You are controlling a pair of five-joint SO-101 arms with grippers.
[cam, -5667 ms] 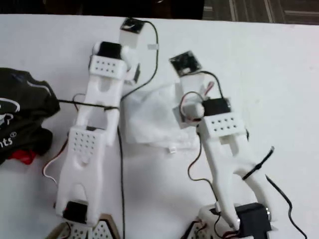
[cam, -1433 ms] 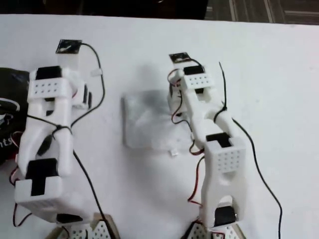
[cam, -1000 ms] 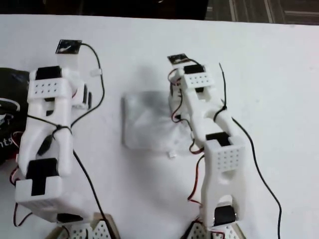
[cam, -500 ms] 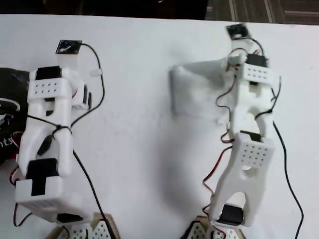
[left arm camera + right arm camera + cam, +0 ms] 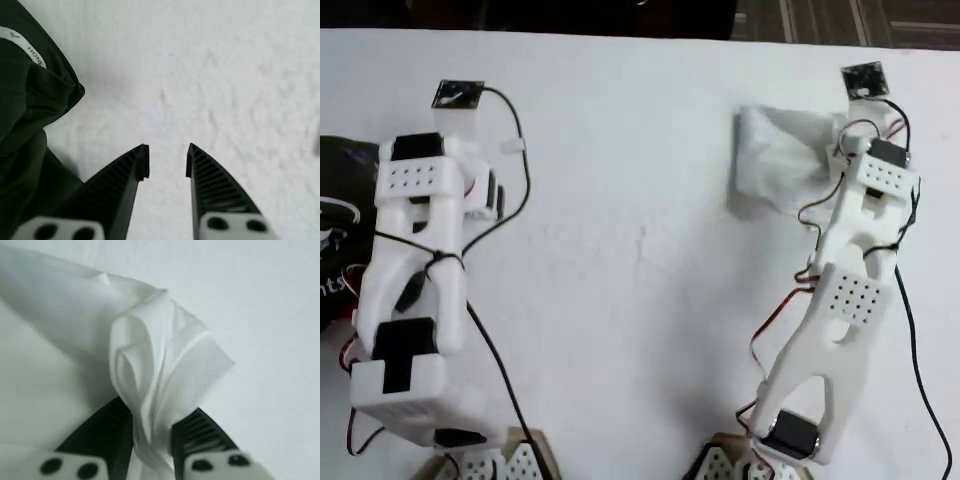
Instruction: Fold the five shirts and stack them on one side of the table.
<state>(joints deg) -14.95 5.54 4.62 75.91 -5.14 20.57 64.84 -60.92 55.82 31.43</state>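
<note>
Right wrist view: pinching a bunched fold of the white shirt (image 5: 165, 355) in the right gripper (image 5: 157, 410), over at the bench's (image 5: 620, 250) right side, guessing for stacking there. Left gripper (image 5: 167, 150) spread, parked beside the black shirts (image 5: 25, 100), prob just out of the way.

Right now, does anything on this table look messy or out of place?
The white shirt, pinched in the right tool, is bunched and creased, not flat. A dark garment lies crumpled at the left edge of the table.

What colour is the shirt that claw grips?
The folded cloth shirt is plain white; right wrist view.
</note>
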